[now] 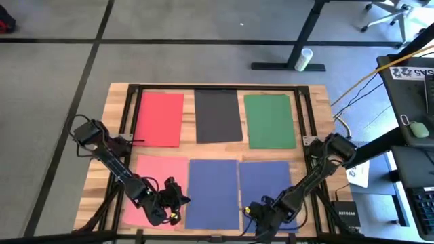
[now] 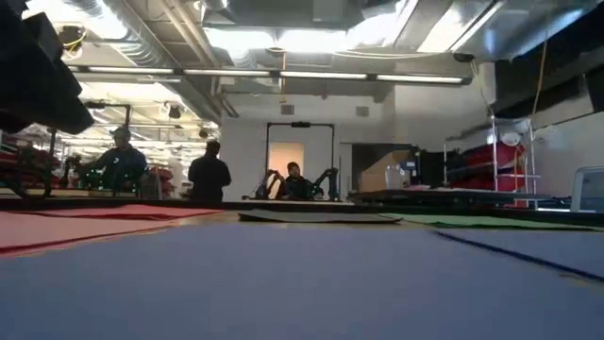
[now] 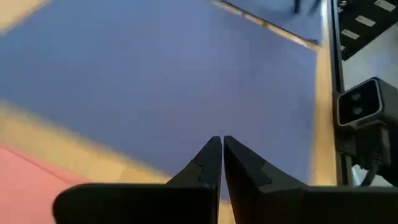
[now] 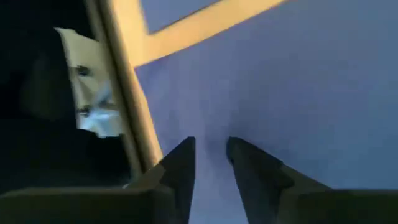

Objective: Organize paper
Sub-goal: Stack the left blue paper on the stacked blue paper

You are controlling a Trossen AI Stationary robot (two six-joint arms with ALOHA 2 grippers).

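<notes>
In the low view the middle blue sheet [image 2: 283, 283] fills the foreground, nearest the lens. The pink sheet [image 2: 57, 229] lies at the left and the right blue sheet [image 2: 547, 247] at the right.

From above, the paper lies flat on the table [image 1: 315, 95] in two rows. The upper row, left to right, is the red sheet [image 1: 161, 118], the black sheet [image 1: 218, 115] and the green sheet [image 1: 270, 120]. The lower row is pink [image 1: 161, 177], blue [image 1: 213, 184] and blue [image 1: 268, 179]. The sheets are apart and none overlap.

The left gripper [image 1: 183, 199] sits low in the frame, at the seam between pink and middle blue. Its wrist view shows the claw [image 3: 222, 140] pressed together with nothing in it, its tips over the blue sheet's edge. The right gripper [image 1: 253, 211] is at the lower left corner of the right blue sheet. Its claw [image 4: 210, 144] is narrowly spread, with blue showing through the gap, and it pinches nothing.

I judge the step to be the start of gathering, or of squaring up, the lower row. Each arm is set at a blue sheet, and no sheet is held or lifted. The next move calls for getting a fingertip under a thin flat edge, or pressing down and sliding the sheet, without creasing it or dragging its neighbour.

The arms cover the lower edges of the bottom row in the high view, and the frame cuts them off. I cannot tell whether either claw touches the paper. In the low view the far row is only thin strips. A pale thing [image 4: 87, 93] beside the table edge is too blurred to name.
</notes>
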